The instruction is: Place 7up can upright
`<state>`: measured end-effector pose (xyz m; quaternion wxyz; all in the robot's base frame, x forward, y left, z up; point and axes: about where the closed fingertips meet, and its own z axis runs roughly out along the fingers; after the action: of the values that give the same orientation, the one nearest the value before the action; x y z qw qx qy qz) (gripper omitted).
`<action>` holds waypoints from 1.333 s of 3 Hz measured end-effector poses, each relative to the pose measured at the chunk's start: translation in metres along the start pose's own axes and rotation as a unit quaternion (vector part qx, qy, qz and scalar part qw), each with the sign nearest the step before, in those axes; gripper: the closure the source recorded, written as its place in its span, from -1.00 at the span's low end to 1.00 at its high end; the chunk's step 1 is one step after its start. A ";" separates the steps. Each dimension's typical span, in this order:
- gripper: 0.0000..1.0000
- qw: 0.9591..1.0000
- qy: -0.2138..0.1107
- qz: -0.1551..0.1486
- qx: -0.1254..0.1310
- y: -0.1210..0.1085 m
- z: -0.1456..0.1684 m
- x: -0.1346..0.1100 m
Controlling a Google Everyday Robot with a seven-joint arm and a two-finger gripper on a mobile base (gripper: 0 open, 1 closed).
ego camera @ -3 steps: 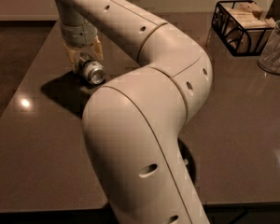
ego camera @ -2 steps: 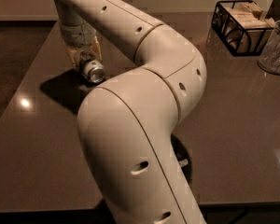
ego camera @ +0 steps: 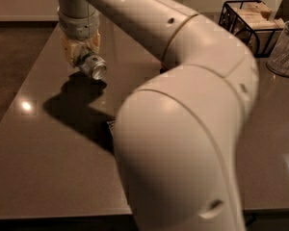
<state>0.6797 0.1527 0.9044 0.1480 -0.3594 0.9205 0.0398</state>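
Arm [ego camera: 183, 81]: fills foreground, elbow bent, hides desk centre.
Desk [ego camera: 48, 167]: dark, glossy, hard.
Wire basket [ego camera: 245, 20]: landmark, far edge of desk.
Pincer [ego camera: 82, 57]: well left of basket, above desk, shadow beneath. Fingers closed around body of 7up can [ego camera: 92, 66].
Can: tilted, shiny base facing down-right, appears clear of desk.
Judgement: can light, thin-walled, dents under hard squeeze; smooth sides slippery. Best hold mid-body, moderate force. Base needs flat landing, else topples.
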 end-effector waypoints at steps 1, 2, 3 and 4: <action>1.00 0.997 -0.062 -0.019 -0.029 0.004 -0.013 0.011; 1.00 0.988 -0.129 -0.043 -0.078 0.008 -0.015 0.023; 1.00 0.965 -0.221 -0.065 -0.124 0.007 -0.024 0.016; 1.00 0.934 -0.312 -0.085 -0.149 0.003 -0.041 0.003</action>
<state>0.6655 0.1461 0.9423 0.3754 -0.4237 0.7775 0.2739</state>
